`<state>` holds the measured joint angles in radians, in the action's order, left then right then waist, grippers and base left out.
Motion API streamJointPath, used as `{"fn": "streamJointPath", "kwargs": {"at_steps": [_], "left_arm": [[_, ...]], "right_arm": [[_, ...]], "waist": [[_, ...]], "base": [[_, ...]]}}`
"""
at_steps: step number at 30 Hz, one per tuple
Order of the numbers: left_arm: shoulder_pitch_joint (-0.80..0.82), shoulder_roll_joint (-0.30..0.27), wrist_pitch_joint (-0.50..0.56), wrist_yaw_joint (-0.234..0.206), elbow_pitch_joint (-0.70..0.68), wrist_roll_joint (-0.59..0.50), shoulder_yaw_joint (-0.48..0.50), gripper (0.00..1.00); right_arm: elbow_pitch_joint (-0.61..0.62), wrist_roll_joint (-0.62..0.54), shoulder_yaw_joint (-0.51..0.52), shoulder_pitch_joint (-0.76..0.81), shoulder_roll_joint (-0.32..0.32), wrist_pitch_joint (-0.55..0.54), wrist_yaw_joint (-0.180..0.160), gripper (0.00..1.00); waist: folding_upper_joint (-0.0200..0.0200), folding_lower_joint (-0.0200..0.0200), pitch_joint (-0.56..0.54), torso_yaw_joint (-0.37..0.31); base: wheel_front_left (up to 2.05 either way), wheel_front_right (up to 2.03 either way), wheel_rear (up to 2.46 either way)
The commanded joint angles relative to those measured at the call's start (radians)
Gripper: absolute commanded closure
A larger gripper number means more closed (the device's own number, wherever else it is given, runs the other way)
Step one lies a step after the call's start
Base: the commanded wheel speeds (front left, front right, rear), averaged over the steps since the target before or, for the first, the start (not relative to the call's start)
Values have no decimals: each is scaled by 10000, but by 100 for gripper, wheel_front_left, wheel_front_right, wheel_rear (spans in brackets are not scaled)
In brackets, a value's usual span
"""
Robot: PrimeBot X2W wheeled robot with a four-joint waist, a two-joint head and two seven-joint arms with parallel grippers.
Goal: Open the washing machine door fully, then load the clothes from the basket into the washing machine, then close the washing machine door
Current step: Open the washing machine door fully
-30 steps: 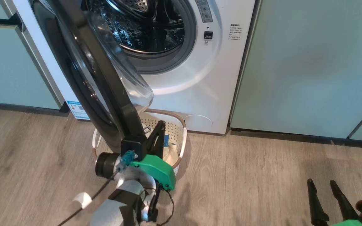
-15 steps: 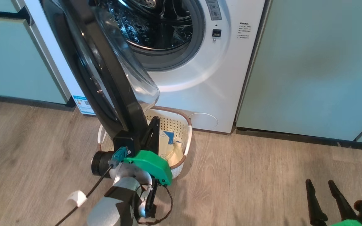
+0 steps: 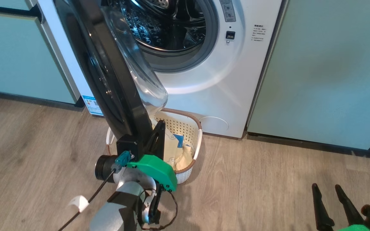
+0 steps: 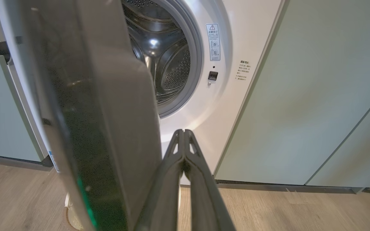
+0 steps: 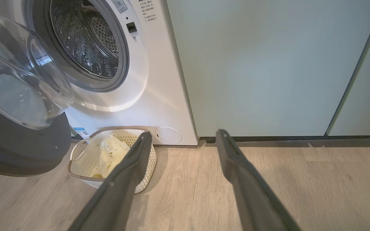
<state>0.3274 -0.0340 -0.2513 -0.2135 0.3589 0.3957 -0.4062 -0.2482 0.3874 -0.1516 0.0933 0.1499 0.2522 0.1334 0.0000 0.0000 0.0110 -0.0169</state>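
Door point(image 3: 124, 96): part-open, edge-on above basket point(image 3: 199, 138).
Left pincer point(image 4: 181, 132): clenched, empty, against door's inner rim, likely to push it wider.
Right pincer point(image 5: 184, 134): spread, empty, low over floor point(image 3: 268, 179), idle.
Clothes point(image 3: 172, 150): bundled in basket on floor, just before washer point(image 3: 210, 86).

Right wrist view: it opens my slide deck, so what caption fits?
The right gripper, jaws open, points toward the foot of the cabinet right of the washing machine, its door open.
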Motion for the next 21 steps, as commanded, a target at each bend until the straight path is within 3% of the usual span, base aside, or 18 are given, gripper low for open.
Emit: {"fn": "streamJointPath", "kwargs": {"at_steps": [1, 21], "left_arm": [[239, -162, -105, -5, -202, -144, 569, 100], [-226, -162, -105, 457, -43, -601, 857, 100]], "right_arm": [[254, 41, -156, -500, 69, 95, -27, 0], [293, 68, -18, -348, -192, 95, -27, 0]], "waist": [[0, 0, -26, 69], [0, 0, -105, 1214]], "base": [[0, 0, 0], [0, 0, 0]]}}
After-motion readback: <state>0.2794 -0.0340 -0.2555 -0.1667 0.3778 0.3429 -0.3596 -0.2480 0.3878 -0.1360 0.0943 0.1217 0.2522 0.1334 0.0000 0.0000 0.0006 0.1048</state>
